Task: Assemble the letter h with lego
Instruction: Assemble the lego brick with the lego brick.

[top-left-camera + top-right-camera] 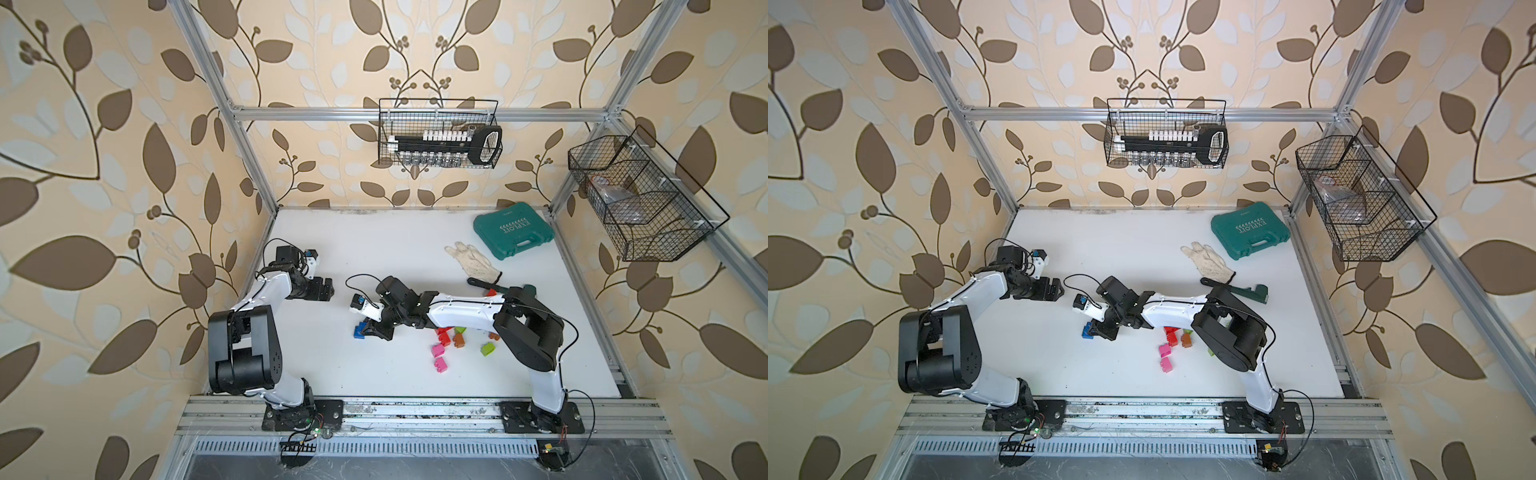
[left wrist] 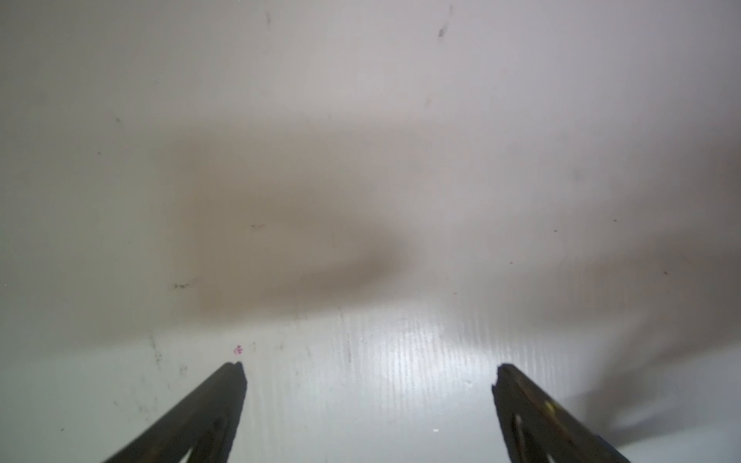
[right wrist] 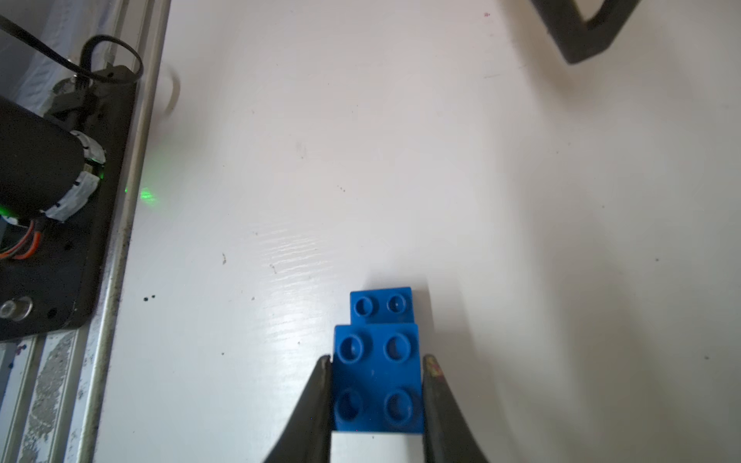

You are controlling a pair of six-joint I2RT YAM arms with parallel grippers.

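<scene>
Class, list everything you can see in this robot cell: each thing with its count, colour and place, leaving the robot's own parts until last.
blue lego: two joined bricks, blue, mid-table, gripped
loose lego: about eight showing; pink, red, orange, lime; right of mid-table, some partly hidden
teal case: one, teal, far right corner
white glove: one, white, in front of the case
tool: one, black handle and teal head, by the glove's cuff
back basket: one, black wire, back wall
side basket: one, black wire, right wall
table: one, white
left gripper: one, black, open, empty, over bare table
right gripper: one, black, shut on the blue lego
</scene>
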